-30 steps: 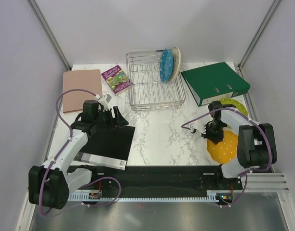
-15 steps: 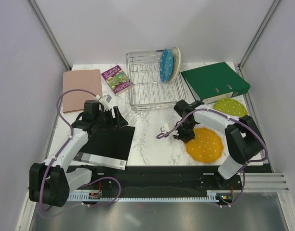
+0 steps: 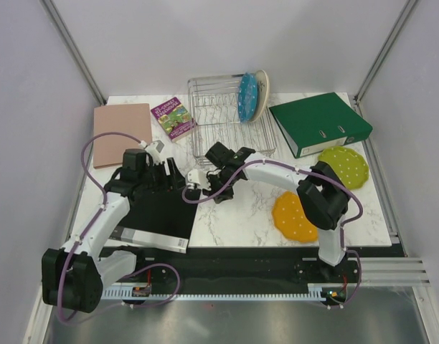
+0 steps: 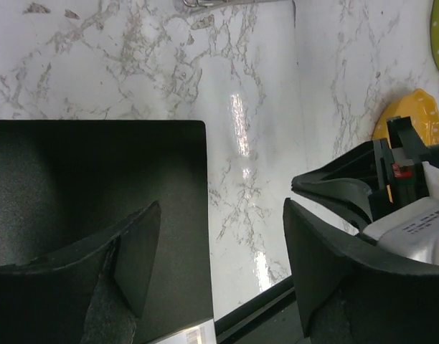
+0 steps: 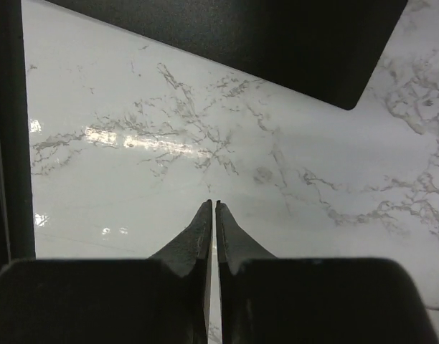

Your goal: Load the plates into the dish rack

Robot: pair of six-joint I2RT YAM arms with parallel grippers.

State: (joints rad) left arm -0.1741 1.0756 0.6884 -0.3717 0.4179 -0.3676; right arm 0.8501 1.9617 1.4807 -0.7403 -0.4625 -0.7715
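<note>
**Loading state, overhead view.** Two plates stand on edge at the right end of the dish rack: the blue plate and, behind it, the cream plate. Two are left to load from the desk. The green plate lies right of the rack, just in front of the green binder. The orange plate lies in front of the rack and off to its right. My right gripper hangs just in front of the rack's front rail over bare marble, jaws pressed together on nothing. From there the orange plate lies to the right and toward the arm bases. Being round, it offers a rim rather than a long axis. My left gripper sits front-left of the rack at the edge of the black mat, jaws wide apart and empty, farther from both loose plates. I judge the right arm better placed for the pick, though its jaws must part first.
</note>
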